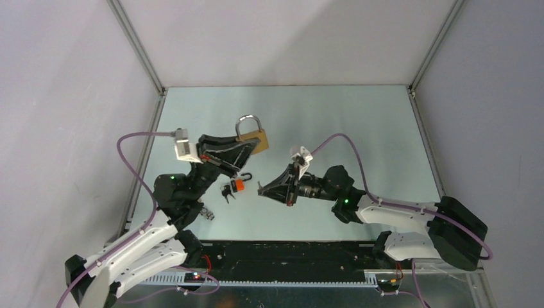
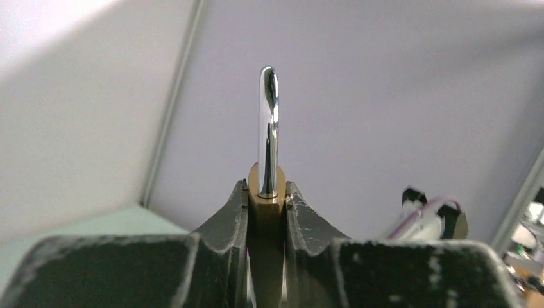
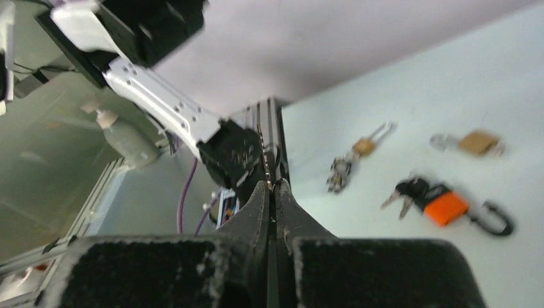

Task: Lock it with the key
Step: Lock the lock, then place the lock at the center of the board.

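Brass padlock (image 1: 251, 140) is up off the table (image 1: 359, 128), pinched by its body in the left gripper (image 1: 246, 149). In the left wrist view both fingers (image 2: 234, 212) press flat against the sides of the body, and the chrome shackle (image 2: 268, 128) stands straight up out of the top, seen edge-on. From overhead the shackle looks like a closed loop, but honestly I can't tell whether it's clicked in or not. The right gripper (image 1: 260, 190) sits a bit nearer the arm bases and to the right of the lock, tips pointing left, clearly apart from it. Its fingers (image 3: 292, 205) are squeezed together on a thin key (image 3: 262, 154) that pokes out past the tips, also edge-on, so you only get a sliver of metal. Down on the table between the two grippers there's an orange padlock (image 3: 444, 206) with a couple of dark-headed keys (image 3: 401, 196) on one end and its black shackle (image 3: 497, 219) on the other. Lying near that is a small padlock (image 3: 362, 147) with its own bunch hanging off it, and a second brass lock (image 3: 479, 142) just past the orange padlock in the right wrist view.
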`<action>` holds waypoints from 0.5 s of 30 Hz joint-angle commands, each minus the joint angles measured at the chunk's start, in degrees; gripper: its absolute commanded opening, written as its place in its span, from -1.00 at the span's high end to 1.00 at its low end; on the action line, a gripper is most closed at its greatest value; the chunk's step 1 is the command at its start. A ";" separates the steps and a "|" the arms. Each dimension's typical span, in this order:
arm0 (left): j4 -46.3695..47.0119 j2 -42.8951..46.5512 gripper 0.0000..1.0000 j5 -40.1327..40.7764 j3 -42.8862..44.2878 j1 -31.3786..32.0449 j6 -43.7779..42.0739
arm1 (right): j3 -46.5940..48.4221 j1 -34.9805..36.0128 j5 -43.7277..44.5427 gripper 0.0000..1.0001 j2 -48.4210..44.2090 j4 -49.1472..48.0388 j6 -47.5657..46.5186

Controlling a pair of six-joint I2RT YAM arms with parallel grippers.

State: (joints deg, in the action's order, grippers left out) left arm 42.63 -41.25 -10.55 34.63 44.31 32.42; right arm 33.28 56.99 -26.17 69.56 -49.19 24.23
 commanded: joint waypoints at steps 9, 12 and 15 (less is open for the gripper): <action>8.90 -3.37 1.00 11.15 3.92 -0.28 -4.86 | -5.03 -4.99 9.02 1.00 -0.84 1.35 8.34; 1.33 -6.26 1.00 15.15 5.88 -0.39 -5.45 | -7.00 -11.32 12.74 1.00 -3.34 5.31 11.40; -7.23 -11.49 1.00 16.39 9.25 -0.86 -4.65 | -7.46 -17.46 19.69 1.00 -6.75 14.59 12.76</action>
State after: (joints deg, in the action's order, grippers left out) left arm 42.02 -48.38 0.67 37.19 44.12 28.86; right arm 26.30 45.47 -16.93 67.24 -43.09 33.34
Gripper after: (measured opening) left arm 0.200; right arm 0.031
